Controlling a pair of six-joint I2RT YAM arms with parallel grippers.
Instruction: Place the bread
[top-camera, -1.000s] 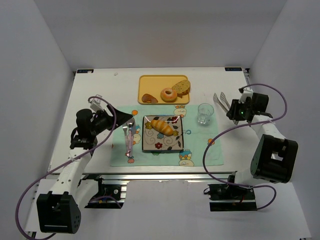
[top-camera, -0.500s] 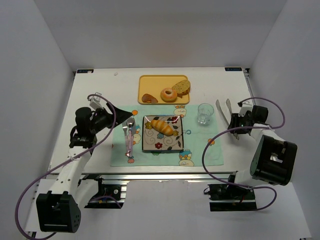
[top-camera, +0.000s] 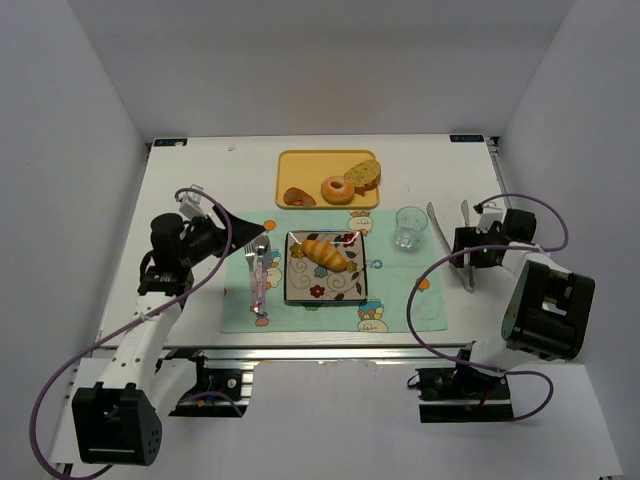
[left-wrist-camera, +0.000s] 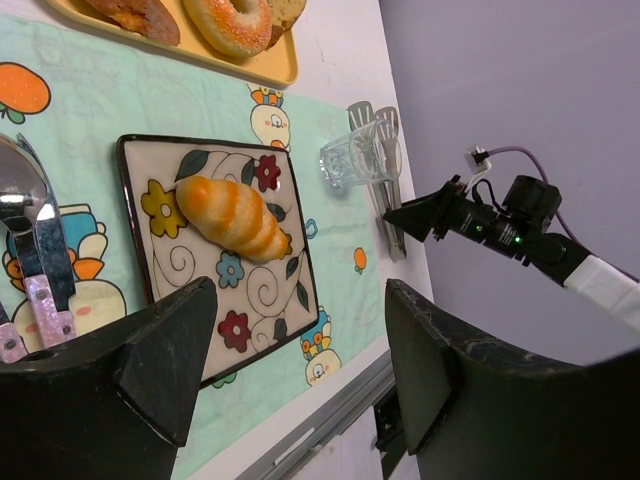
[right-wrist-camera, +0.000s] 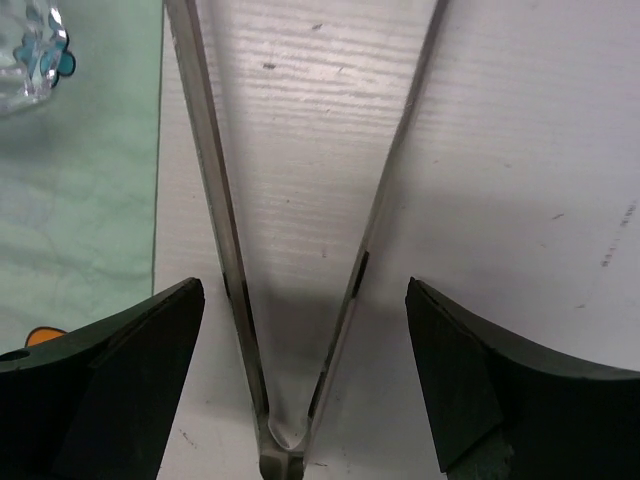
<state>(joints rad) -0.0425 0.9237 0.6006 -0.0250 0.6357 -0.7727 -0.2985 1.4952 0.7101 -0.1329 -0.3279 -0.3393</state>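
Both spread, left claw (left-wrist-camera: 300, 340) above placemat (top-camera: 400, 290), right claw (right-wrist-camera: 300, 300) around tongs (right-wrist-camera: 215, 200), bread (top-camera: 325, 253) inside plate (top-camera: 340, 287) rim.

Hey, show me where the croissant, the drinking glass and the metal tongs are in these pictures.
croissant (top-camera: 325, 253), top external view, middle of its ridged body
drinking glass (top-camera: 410, 226), top external view, centre of its clear body
metal tongs (right-wrist-camera: 216, 200), right wrist view, midway along the left arm

Pale booth, flat light

White table (top-camera: 200, 170), faint grain seen close up. Boxed in on three edges by plain grey-white back wall (top-camera: 320, 60), left wall (top-camera: 60, 200) and right wall (top-camera: 590, 120). Aluminium rail (top-camera: 300, 353) along near edge. Soft, even lighting; weak shadows.
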